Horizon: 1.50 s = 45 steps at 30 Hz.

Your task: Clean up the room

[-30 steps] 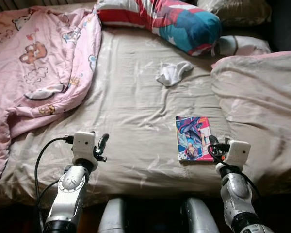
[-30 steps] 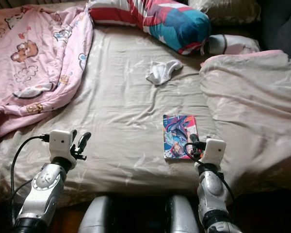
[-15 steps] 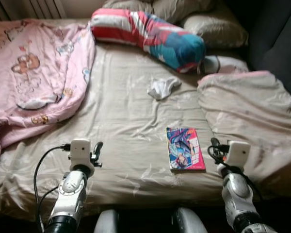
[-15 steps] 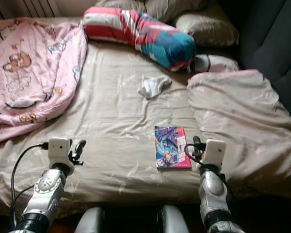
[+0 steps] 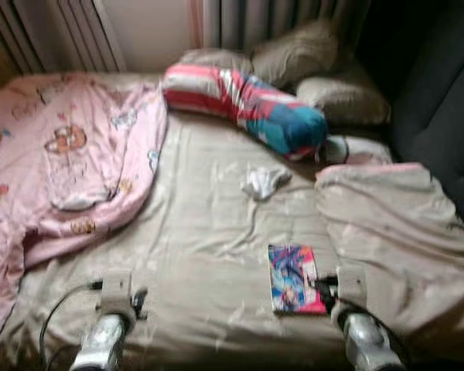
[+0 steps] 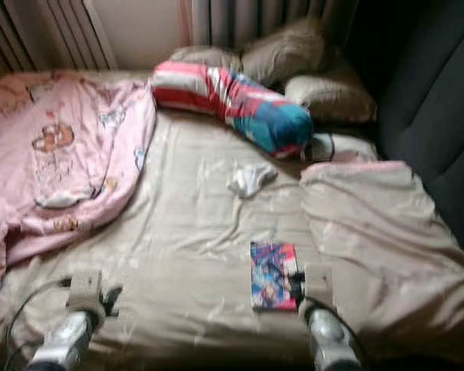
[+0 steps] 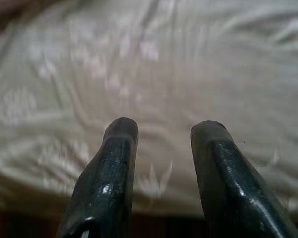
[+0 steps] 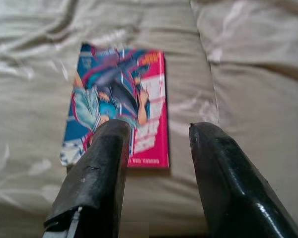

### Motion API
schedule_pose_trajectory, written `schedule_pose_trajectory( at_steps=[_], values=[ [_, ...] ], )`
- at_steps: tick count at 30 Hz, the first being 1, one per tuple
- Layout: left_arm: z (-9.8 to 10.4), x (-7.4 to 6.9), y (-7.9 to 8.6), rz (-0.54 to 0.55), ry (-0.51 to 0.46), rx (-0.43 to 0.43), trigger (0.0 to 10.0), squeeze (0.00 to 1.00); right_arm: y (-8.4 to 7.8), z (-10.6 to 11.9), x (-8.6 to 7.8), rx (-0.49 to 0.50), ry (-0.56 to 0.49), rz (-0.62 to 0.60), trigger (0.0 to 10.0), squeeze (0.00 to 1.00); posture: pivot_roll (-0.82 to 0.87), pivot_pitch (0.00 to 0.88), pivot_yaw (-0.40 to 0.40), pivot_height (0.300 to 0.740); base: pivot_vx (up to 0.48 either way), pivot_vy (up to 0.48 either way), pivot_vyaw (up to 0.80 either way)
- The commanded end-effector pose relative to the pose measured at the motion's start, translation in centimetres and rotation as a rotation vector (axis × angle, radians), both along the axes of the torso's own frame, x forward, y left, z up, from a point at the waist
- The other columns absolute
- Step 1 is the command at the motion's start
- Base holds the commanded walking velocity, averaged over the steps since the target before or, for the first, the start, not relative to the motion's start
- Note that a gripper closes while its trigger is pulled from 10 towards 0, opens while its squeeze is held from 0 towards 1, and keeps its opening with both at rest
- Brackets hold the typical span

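On the bed (image 5: 209, 232), a beige sheet covers most of the mattress, and a colourful comic book (image 5: 295, 277) lies flat near the front edge, toward the right side. The right gripper (image 8: 156, 134) hangs above the sheet at the book's near right corner, fingers spread apart with nothing between them; one finger (image 8: 102, 163) overlaps the book's cover in the wrist view, but I can't tell if it's actually touching. The left gripper (image 7: 161, 131) sits over bare sheet near the front left of the bed, also parted and empty.

Further back there's a small white sock (image 5: 264, 182) crumpled in the middle of the sheet, well apart from the book. A pink blanket (image 5: 69, 162) with cartoon bears is bunched up across the left side. A long red, white and blue bolster pillow (image 5: 247, 104) lies across the head end, with beige pillows (image 5: 309, 66) behind it. A rumpled beige duvet (image 5: 394, 232) is heaped on the right, just beside the book. Head views are pretty blurry.
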<state>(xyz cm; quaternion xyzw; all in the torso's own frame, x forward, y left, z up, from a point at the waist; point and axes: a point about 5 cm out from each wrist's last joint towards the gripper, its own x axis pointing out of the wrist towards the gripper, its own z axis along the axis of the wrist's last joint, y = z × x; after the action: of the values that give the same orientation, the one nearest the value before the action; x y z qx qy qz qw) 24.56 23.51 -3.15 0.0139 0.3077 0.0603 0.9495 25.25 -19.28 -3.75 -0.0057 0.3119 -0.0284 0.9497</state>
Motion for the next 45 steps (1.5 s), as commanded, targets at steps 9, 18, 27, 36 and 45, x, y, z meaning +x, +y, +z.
schedule_pose_trajectory(
  at_steps=[9, 18, 27, 36, 45],
  values=[
    [-3.6, -4.7, -1.0, 0.007, 0.201, -0.026, 10.0, 0.00, 0.0, -4.3, -6.6, 0.023, 0.260, -0.039, 10.0, 0.00, 0.00, 0.015, -0.047, 0.738, 0.000, 0.000, 0.00],
    [-4.4, -5.8, -1.9, -0.022, 0.246, -0.030, 10.0, 0.00, -0.1, -4.8, -7.8, -0.038, 0.294, -0.027, 10.0, 0.00, 0.01, 0.011, -0.047, 0.738, 0.000, 0.000, 0.11],
    [-4.7, -6.1, -2.5, -0.041, 0.263, -0.031, 10.0, 0.00, 0.0, -4.8, -7.6, -0.021, 0.301, -0.028, 10.0, 0.00, 0.01, 0.004, -0.043, 0.738, 0.000, 0.284, 0.36],
    [-4.8, -6.4, -2.5, -0.054, 0.277, -0.027, 10.0, 0.00, 0.8, -5.4, -8.7, -0.047, 0.358, 0.065, 10.0, 0.00, 0.00, 0.028, -0.040, 0.738, 0.000, 0.386, 0.06],
    [-5.0, -6.7, -2.4, -0.055, 0.291, -0.025, 10.0, 0.00, -1.0, -6.0, -10.6, -0.074, 0.412, 0.031, 10.0, 0.00, 0.00, 0.049, -0.042, 0.738, 0.000, 0.423, 0.59]
  ],
)
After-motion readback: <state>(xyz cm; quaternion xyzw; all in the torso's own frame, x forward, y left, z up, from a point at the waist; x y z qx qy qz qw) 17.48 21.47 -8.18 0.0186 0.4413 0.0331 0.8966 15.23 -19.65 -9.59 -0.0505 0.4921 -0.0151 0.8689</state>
